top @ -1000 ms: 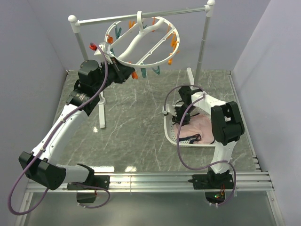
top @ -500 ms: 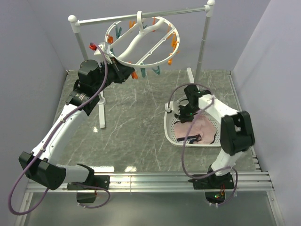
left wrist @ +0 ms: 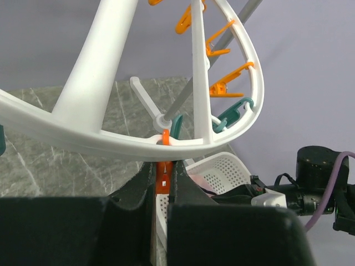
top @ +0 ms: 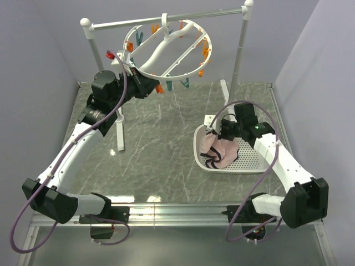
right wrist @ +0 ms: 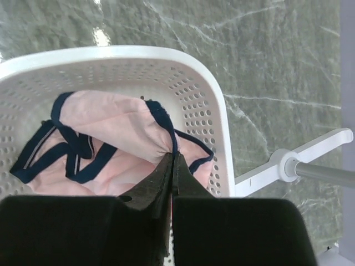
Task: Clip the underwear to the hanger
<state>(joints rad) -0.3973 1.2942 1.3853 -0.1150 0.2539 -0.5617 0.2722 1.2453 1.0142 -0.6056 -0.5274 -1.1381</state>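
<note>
The hanger, a round white ring with orange and teal clips, hangs tilted from the rail at the back. My left gripper sits at its near lower rim, shut on an orange clip that hangs under the ring. The underwear, pale pink with navy edging, hangs bunched over the left part of the white basket. My right gripper is shut on its upper edge. In the right wrist view the jaws pinch the navy hem, and the fabric drapes into the basket.
The white rail stand has one pole at back left and one at back right, with feet on the marble table. Grey walls close in on the left, back and right. A metal rail runs along the near edge.
My right gripper closed on the underwear in the basket and drew it up while the arm swung out to the right. The left arm kept still.
</note>
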